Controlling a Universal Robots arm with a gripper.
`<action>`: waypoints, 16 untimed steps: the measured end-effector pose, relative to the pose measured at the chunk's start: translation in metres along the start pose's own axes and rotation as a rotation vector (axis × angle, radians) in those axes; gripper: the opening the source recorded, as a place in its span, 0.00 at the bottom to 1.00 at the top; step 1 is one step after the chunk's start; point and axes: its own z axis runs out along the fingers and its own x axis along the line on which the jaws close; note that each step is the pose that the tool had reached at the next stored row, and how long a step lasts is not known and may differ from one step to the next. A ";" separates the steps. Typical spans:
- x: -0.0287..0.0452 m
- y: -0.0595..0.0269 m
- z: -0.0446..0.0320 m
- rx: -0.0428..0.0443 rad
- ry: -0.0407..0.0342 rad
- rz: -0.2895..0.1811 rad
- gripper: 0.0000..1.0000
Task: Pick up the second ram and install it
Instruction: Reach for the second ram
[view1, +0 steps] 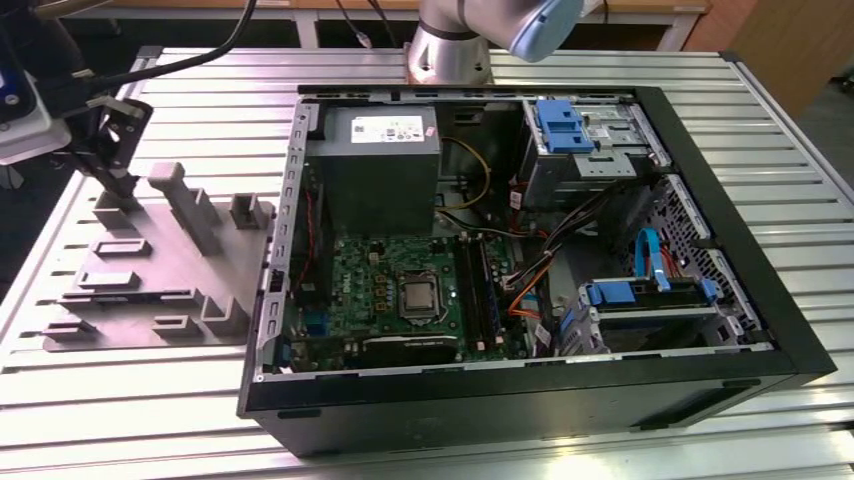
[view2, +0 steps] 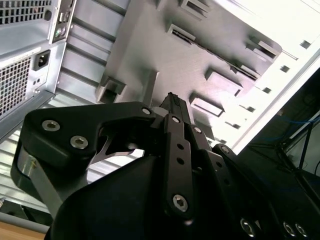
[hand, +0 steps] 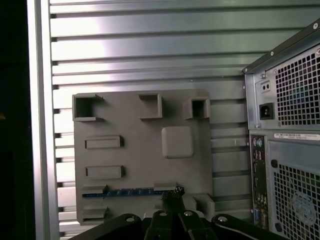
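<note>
One arm's pincer (hand: 172, 196) hangs well above a grey holder (hand: 140, 165). Its fingers are drawn together to a point with nothing visible between them, so it appears closed and empty.

The ram (hand: 125, 192), a thin blue-green stick, sits in a slot along the holder's edge nearest the pincer. In the first wrist view the fingertips overlap the end of the ram; they do not touch it. The task looks barely begun: the ram is not yet lifted, and carrying and seating it are left to do.

The holder rests on a ribbed metal tabletop (hand: 150, 50), with an open computer case (view1: 534, 400) just beside it.

The first wrist view gives the ram and the case's rear panel. The second wrist view gives the pincer's black linkage from behind, fingers meeting over the holder. The exterior view adds the case's inside: a green board (view1: 387, 270) with long black slots (view1: 474, 290), too small to tell whether any holds a stick.
</note>
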 end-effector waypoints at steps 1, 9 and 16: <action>0.0016 -0.0005 0.0011 0.0000 0.0000 0.000 0.10; 0.0134 -0.0045 0.0095 -0.0001 -0.0001 0.000 0.10; 0.0221 -0.0090 0.0159 0.0001 0.0001 0.000 0.10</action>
